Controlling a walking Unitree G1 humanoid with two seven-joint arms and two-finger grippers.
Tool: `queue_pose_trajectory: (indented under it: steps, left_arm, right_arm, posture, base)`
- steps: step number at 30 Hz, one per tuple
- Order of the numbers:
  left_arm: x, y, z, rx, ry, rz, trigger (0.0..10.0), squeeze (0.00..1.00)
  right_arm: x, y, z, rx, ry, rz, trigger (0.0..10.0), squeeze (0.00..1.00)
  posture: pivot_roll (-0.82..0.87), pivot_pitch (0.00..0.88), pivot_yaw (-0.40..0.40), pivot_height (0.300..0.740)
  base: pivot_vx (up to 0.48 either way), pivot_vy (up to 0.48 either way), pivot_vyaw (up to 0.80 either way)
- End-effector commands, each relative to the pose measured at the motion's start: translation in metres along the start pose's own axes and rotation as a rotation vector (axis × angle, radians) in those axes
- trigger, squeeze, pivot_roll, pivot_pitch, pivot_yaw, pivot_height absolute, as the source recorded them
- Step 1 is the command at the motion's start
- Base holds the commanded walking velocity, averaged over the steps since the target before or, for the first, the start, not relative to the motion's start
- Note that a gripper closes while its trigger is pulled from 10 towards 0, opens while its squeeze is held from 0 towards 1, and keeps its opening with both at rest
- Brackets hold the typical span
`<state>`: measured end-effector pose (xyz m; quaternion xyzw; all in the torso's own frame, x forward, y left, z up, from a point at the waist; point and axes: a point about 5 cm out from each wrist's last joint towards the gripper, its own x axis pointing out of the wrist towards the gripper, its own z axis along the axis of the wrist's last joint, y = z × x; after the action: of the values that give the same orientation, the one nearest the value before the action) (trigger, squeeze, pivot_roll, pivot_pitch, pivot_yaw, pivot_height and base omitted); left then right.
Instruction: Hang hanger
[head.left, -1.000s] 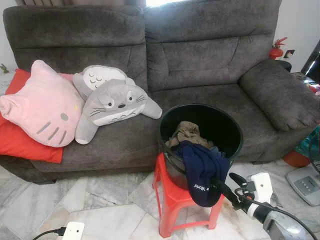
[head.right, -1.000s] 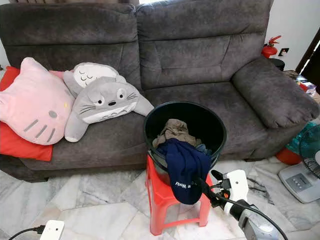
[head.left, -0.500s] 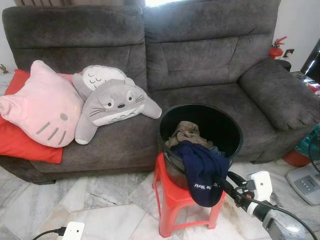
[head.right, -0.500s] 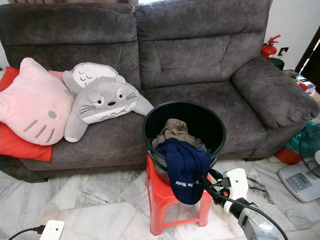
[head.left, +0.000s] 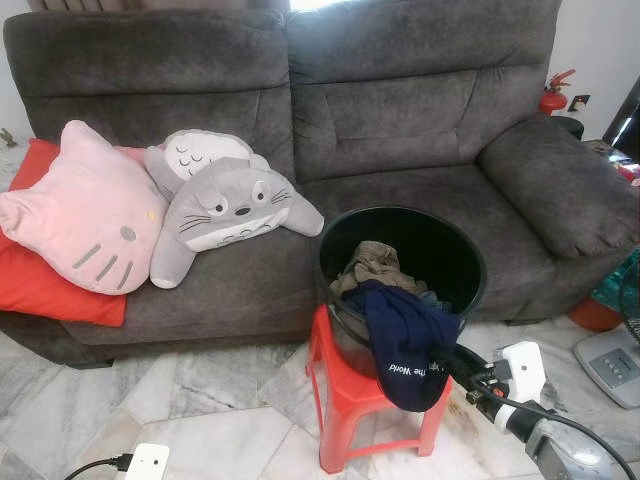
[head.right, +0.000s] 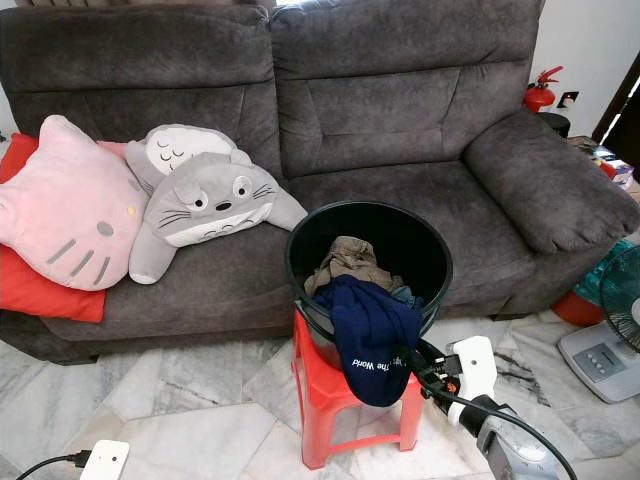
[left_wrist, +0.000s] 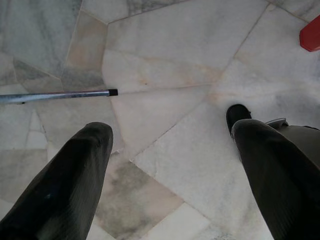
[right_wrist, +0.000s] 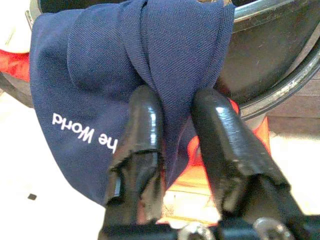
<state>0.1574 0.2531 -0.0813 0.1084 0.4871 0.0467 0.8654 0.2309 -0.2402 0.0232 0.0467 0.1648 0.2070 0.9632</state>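
A navy garment with white lettering (head.left: 405, 338) hangs over the front rim of a black bucket (head.left: 479, 272), which holds more clothes, a tan piece (head.left: 375, 265) on top. The bucket stands on a red plastic stool (head.left: 343, 392). My right gripper (head.left: 452, 362) reaches in from the lower right, level with the garment's lower edge. In the right wrist view its two black fingers (right_wrist: 144, 117) pinch a fold of the navy cloth (right_wrist: 95, 70). My left gripper (left_wrist: 167, 125) hangs open over the marble floor.
A dark grey sofa (head.left: 400, 110) stands behind the stool, with a pink cat cushion (head.left: 85, 215), a grey plush (head.left: 225, 210) and a red cushion (head.left: 40, 285). The white block (head.left: 147, 462) at lower left is part of my left wrist. A fan base (head.left: 612, 365) sits at right. A metal rod (left_wrist: 55, 95) lies under the left gripper.
My right gripper has stayed at the hanging navy garment, and its fingers have come together on the cloth.
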Motion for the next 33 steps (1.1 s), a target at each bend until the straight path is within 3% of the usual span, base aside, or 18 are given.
queue_pose_trajectory:
  steps: [1,7,18,24,29,33]
  left_arm:
    - [-0.001,0.005,-0.002,0.028,0.016,0.014,10.0,0.00]
    - [-0.001,0.005,-0.002,0.030,0.017,0.015,10.0,0.00]
    - [-0.001,0.005,-0.002,0.031,0.017,0.016,10.0,0.00]
    - [0.000,0.005,-0.002,0.037,0.016,0.015,10.0,0.00]
    - [0.000,0.005,-0.001,0.037,0.013,0.016,10.0,0.00]
    - [0.000,0.005,-0.001,0.036,0.013,0.016,10.0,0.00]
  right_arm:
    - [0.000,-0.002,0.004,-0.020,-0.009,0.002,0.0,0.00]
    - [-0.001,0.001,0.013,-0.048,-0.042,0.009,0.0,0.00]
    - [-0.022,0.024,0.036,-0.110,-0.115,0.075,0.0,0.00]
    - [-0.027,0.035,0.062,-0.103,-0.203,0.092,0.0,0.00]
    - [-0.017,0.036,0.101,-0.085,-0.350,0.084,0.0,0.00]
    - [-0.008,0.038,0.120,-0.100,-0.408,0.084,0.0,0.00]
  posture:
    - [-0.21,0.016,0.045,0.740]
    - [-0.22,0.017,0.046,0.740]
    - [-0.22,0.019,0.043,0.740]
    - [-0.23,0.018,0.044,0.740]
    - [-0.23,0.010,0.045,0.740]
    - [-0.23,0.007,0.044,0.740]
  base:
    - [0.000,0.000,0.00]
    - [0.000,0.000,0.00]
    - [0.000,0.000,0.00]
    - [0.000,0.000,0.00]
    - [0.000,0.000,0.00]
    - [0.000,0.000,0.00]
